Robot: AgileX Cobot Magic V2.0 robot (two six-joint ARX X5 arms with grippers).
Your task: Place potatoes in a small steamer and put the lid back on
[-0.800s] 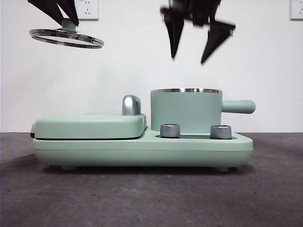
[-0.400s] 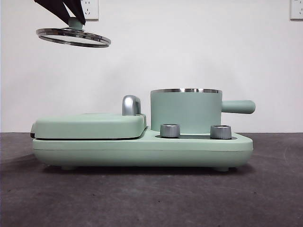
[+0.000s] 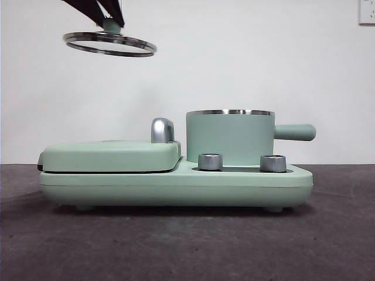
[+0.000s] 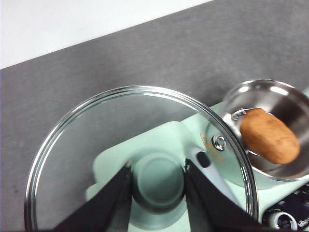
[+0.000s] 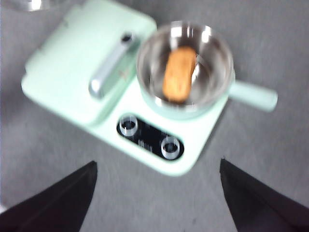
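Lid is gripped by its knob in the left pincer. Potato is seen lying inside the steamer, beyond the lid's rim at 2 o'clock.

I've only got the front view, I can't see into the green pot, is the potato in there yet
Observer: Yes. The right wrist view shows the potato lying inside the small steamer.
Operator: Which arm has the lid?
Observer: The left gripper; its jaws clamp the lid's knob.
Operator: Is the lid over the pot?
Observer: Not yet. The lid hangs over the griddle cover, with the pot off to one side.
Operator: And the right gripper?
Observer: The right gripper is high above the appliance, jaws wide apart, holding nothing.
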